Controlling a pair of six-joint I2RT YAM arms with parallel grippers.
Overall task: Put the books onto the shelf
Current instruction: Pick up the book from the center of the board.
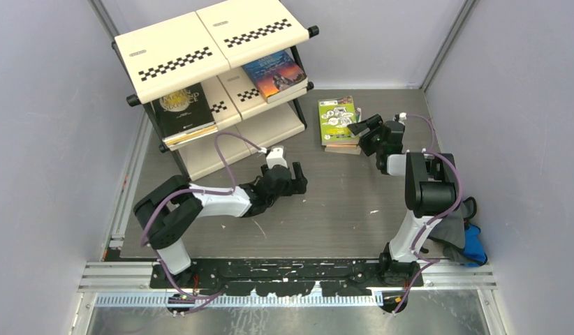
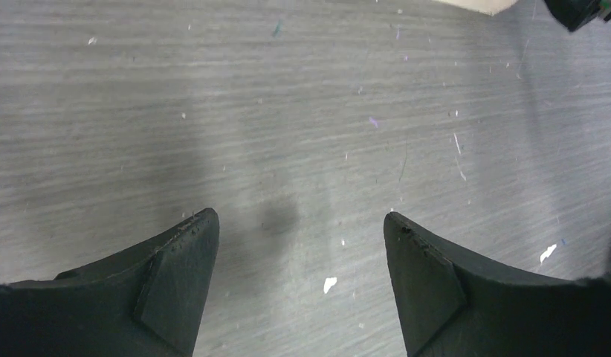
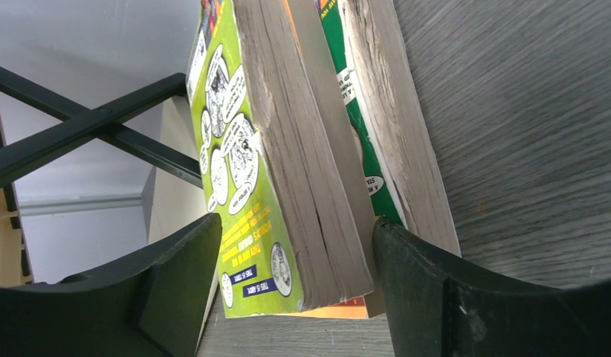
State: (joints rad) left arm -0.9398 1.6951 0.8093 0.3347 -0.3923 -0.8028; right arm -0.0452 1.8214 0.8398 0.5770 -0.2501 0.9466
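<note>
Left gripper [image 2: 300,216]: spread wide over bare table [image 2: 288,111].
Right gripper [image 3: 296,223]: open around the lime green book [image 3: 243,171] at its page edge.

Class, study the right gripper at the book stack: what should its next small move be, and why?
Probably close the right gripper on the lime green book before lifting. Its fingers flank that top book's corner, close against both covers, but a firm pinch isn't evident. The green book beneath lies outside them.
</note>
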